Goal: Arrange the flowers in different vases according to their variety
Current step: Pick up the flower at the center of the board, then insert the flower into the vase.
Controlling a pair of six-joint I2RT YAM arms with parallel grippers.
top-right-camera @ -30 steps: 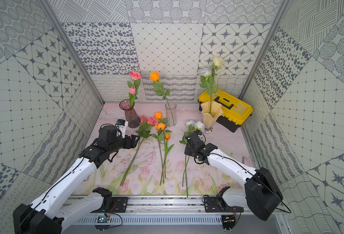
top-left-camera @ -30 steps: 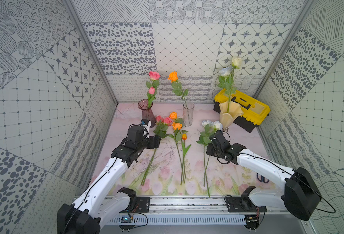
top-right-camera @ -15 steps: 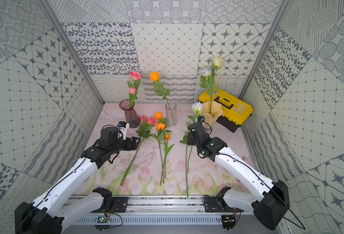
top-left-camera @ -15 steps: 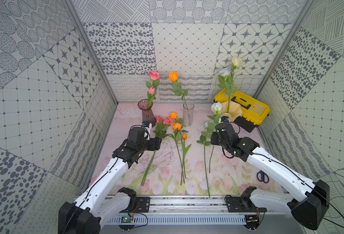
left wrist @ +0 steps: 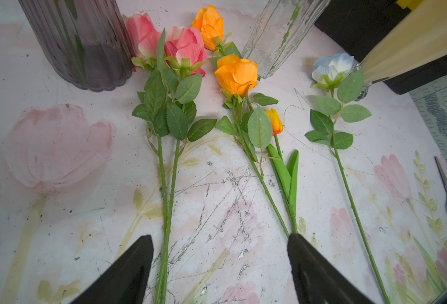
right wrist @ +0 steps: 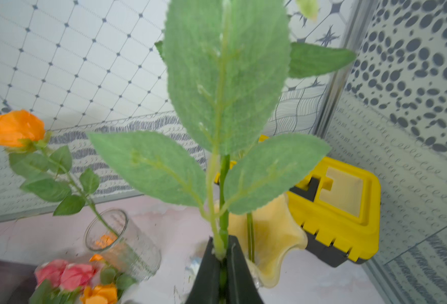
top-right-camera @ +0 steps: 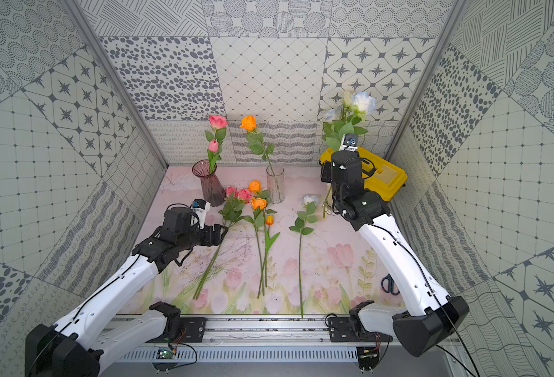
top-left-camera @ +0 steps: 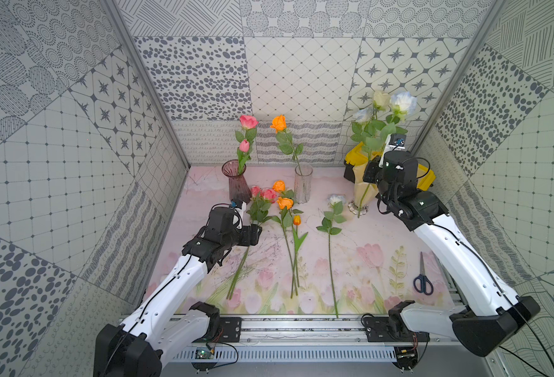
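Observation:
My right gripper (top-left-camera: 369, 172) (right wrist: 222, 243) is shut on the green stem of a pale-blue rose (top-left-camera: 403, 102), held upright over the cream vase (top-left-camera: 363, 191). The stem's lower end shows in front of the vase's side. That vase holds two pale flowers (top-left-camera: 381, 99). The purple vase (top-left-camera: 236, 182) holds pink flowers, and the clear vase (top-left-camera: 302, 182) holds an orange rose. Two pink roses (left wrist: 182, 50), orange flowers (left wrist: 236, 73) and a pale-blue rose (left wrist: 331, 67) lie on the cloth. My left gripper (top-left-camera: 256, 233) (left wrist: 219, 239) hangs open over the pink stems.
A yellow and black toolbox (top-left-camera: 427, 178) stands behind the cream vase at the back right. Scissors (top-left-camera: 422, 280) lie near the right wall. Patterned walls close in three sides, and a metal rail (top-left-camera: 301, 326) runs along the front.
My right gripper has lifted a pale rose off the cloth and carried it up and back over the cream vase. The left arm has barely moved.

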